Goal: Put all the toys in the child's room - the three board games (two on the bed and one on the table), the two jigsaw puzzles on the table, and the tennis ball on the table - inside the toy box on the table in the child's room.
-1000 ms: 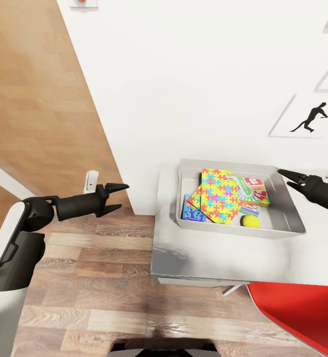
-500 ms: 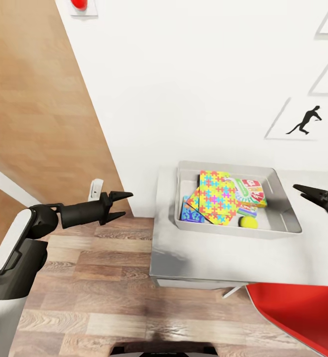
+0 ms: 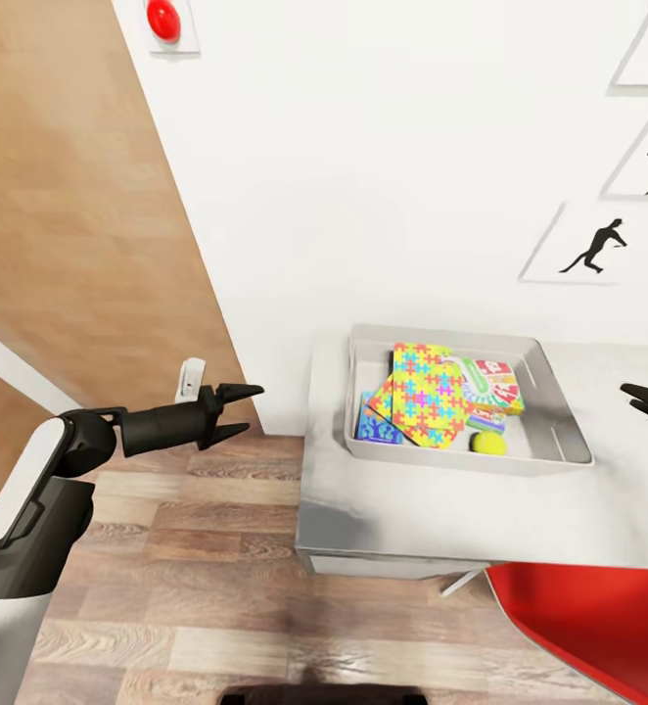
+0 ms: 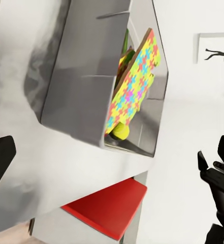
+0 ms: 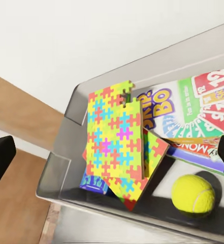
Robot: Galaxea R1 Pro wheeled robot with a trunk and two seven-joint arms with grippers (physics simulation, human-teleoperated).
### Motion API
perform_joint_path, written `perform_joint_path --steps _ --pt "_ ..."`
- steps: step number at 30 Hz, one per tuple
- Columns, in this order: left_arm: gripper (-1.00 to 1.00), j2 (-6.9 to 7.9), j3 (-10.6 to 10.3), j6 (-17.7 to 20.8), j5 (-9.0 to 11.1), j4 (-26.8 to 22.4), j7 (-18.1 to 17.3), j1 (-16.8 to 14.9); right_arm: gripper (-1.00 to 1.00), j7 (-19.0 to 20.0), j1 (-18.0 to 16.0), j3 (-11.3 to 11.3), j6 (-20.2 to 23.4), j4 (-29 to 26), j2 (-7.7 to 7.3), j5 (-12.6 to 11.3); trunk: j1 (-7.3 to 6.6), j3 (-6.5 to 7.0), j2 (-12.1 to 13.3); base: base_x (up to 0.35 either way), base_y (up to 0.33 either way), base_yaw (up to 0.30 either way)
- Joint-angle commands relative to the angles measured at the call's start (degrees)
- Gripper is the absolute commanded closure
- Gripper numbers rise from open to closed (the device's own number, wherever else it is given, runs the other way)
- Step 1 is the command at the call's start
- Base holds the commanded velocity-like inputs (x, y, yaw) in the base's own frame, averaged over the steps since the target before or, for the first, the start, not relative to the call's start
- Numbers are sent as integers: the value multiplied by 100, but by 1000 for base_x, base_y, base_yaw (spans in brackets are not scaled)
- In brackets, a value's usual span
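Note:
The grey toy box (image 3: 461, 458) stands on the white table (image 3: 412, 509) against the wall. Inside it a bright jigsaw puzzle (image 3: 427, 392) lies over a second one, beside a red and green board game (image 3: 492, 382), a blue board game (image 3: 373, 423) and the yellow tennis ball (image 3: 487, 443). In the right wrist view the puzzle (image 5: 114, 134) and ball (image 5: 193, 194) lie between my wide-spread fingers. My right gripper (image 3: 647, 403) is open at the picture's right edge, right of the box. My left gripper (image 3: 241, 409) is open and empty over the floor, left of the table.
A red chair (image 3: 598, 617) sits under the table's near right side. A wooden door (image 3: 69, 196) fills the left, with wood floor (image 3: 167, 548) below. The white wall carries a red button (image 3: 163, 20) and framed pictures (image 3: 593, 245).
My right gripper has drawn back rightward, from the box's right rim to the picture's edge. The camera has shifted, bringing the red button into view. The left arm has barely moved.

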Motion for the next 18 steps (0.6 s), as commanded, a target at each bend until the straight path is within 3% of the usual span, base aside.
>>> perform_joint_path --steps 1,11,18 --pt "-100 7 2 -4 57 -3 27 2 -100 67 57 -60 27 1 -10 37 4 1 -9 0 0 -3" --pt "-100 19 105 1 46 -3 -160 118 -100 137 291 -469 27 1 -43 43 4 93 -9 0 0 -1" --pt "-100 27 398 5 37 -3 -217 312 -100 152 497 -653 27 1 -33 64 4 158 -9 -9 0 0"
